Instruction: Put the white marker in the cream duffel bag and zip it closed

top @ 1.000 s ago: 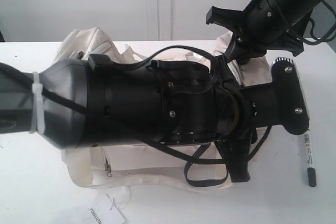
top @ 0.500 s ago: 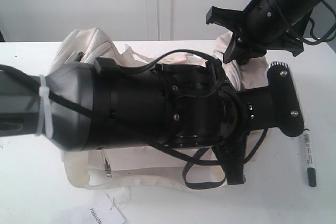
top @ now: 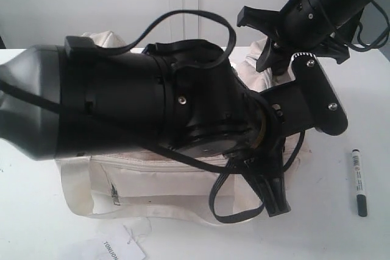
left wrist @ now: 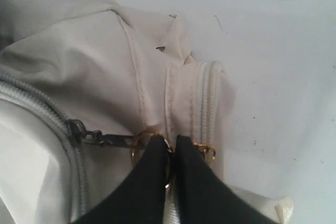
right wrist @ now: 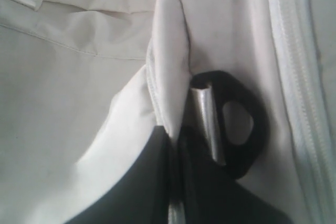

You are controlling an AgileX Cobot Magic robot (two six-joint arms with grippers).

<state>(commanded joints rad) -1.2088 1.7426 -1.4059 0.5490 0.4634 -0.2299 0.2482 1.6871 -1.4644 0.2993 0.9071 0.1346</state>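
White marker (top: 359, 182) lies on the white surface (top: 341, 235) at lower right of ext. view, dark cap toward bottom edge, well apart from the cream duffel bag (top: 164, 184) & outside it. Bag sits mid-frame, mostly hidden behind L arm (top: 134, 108), which fills the centre. Bag's front side w/ a small zip pocket shows below the arm. White paper tag (top: 122, 249) at bottom edge, just in front of bag.

L gripper (left wrist: 168, 142): wrist view shows both dark fingers pressed together, pinched on the gold ring zip pull (left wrist: 137, 141) at the end of a cream zip (left wrist: 206, 98). Gold shows either side of the fingertips. Marker's cap also shows in that view, on the surface past the bag's end.

R gripper (right wrist: 176, 145): fingers together, clamped on a fold of bag fabric, right beside a black strap ring (right wrist: 244, 129) w/ metal bar. In ext. view R arm (top: 323, 10) comes in from upper right onto the bag's far right end.

Can't tell how far the main zip is open.
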